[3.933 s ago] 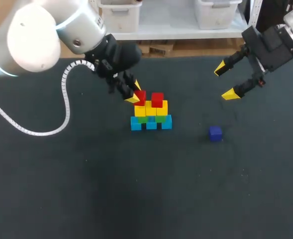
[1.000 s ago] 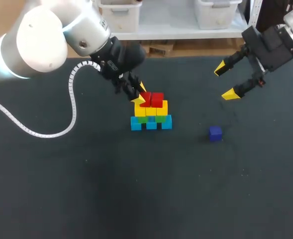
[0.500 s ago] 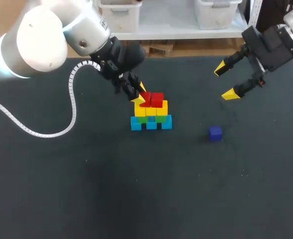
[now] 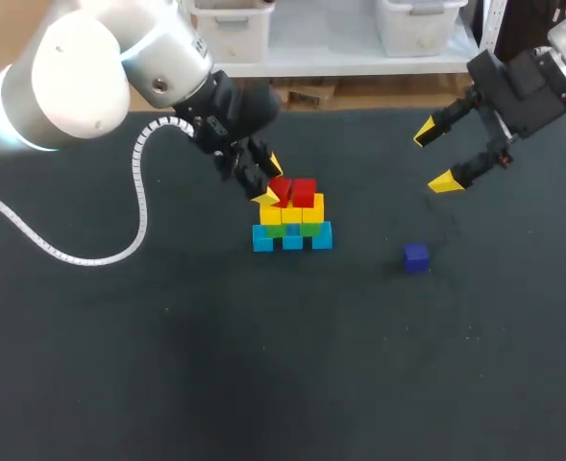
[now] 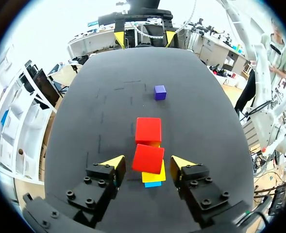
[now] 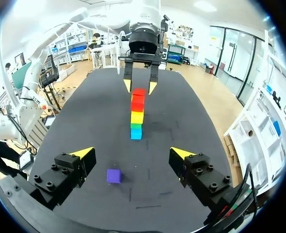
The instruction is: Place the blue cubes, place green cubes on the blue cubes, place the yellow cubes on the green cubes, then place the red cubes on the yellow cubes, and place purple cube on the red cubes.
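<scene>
Cube stack (image 4: 292,216) stands just above the centre of the head view: blue cubes (image 4: 321,237) on the table (image 4: 167,365), green cubes (image 4: 308,229) on them, then yellow cubes (image 4: 292,209), and two red cubes (image 4: 304,192) side by side on top. Left gripper (image 4: 269,181) straddles the left red cube (image 5: 148,158) — fingers parted, with a gap on each side, gripping nothing. Purple cube (image 4: 416,256) lies alone, lower right of the stack. Right gripper (image 4: 434,156) hangs at upper right — spread wide, empty.
</scene>
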Robot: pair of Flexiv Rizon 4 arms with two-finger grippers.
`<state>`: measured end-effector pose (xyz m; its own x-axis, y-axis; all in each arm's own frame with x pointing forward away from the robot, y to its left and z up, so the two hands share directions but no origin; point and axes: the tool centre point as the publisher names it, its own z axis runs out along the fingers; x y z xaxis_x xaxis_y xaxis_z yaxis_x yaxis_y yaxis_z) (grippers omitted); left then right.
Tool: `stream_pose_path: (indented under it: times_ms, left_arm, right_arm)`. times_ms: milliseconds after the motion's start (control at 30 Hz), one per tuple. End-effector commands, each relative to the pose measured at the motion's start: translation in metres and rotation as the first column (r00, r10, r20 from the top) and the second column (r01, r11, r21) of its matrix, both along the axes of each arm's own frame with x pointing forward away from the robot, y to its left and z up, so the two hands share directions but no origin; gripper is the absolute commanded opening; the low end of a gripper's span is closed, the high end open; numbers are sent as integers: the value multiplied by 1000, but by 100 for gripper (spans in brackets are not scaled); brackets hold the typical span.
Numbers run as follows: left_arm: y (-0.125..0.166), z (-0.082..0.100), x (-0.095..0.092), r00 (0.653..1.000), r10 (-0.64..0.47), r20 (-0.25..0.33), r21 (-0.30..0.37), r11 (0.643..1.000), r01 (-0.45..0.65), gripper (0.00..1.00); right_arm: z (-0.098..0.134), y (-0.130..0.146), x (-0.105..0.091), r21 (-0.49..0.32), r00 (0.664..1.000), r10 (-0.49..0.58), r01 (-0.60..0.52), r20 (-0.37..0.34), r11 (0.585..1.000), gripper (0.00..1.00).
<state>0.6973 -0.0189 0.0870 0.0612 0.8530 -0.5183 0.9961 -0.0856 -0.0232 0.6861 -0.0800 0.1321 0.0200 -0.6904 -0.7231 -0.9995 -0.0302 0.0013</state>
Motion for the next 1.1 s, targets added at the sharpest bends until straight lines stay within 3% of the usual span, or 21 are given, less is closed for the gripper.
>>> stream_pose_path:
  times_ms: [33, 267, 600, 667, 700, 733, 800, 1000, 1100]
  left_arm:
    - [-1, 0, 0, 1000, -2, -1, 0, 1000, 2, 49]
    - [-3, 0, 0, 1000, -5, 1, -2, 1000, 5, 37]
    - [-3, 0, -1, 1000, 1, 1, -1, 1000, -1, 33]
    - [-3, 0, -1, 1000, 3, 3, -2, 1000, -3, 5]
    - [-3, 0, -1, 1000, 3, 3, -2, 1000, -3, 4]
    - [-3, 0, -1, 1000, 5, 3, -3, 1000, -5, 7]
    - [-3, 0, -1, 1000, 6, 2, -2, 1000, -6, 24]
    - [-3, 0, -1, 1000, 8, 0, -2, 1000, -8, 26]
    - [-3, 0, -1, 1000, 8, -1, -3, 1000, -8, 40]
  right_arm:
    - [0, 0, 1, 2, 1000, 1, -1, 0, 1000, 100]
    - [0, 0, 1, 2, 1000, 1, -1, 0, 1000, 100]
    - [0, 0, 1, 2, 1000, 1, -1, 0, 1000, 100]
    - [0, 0, 1, 2, 1000, 1, -1, 0, 1000, 100]
    - [0, 0, 1, 2, 1000, 1, -1, 0, 1000, 100]
    - [0, 0, 1, 2, 1000, 1, -1, 0, 1000, 100]
    - [0, 0, 1, 2, 1000, 1, -1, 0, 1000, 100]
    - [0, 0, 1, 2, 1000, 1, -1, 0, 1000, 100]
    - [0, 0, 1, 2, 1000, 1, -1, 0, 1000, 100]
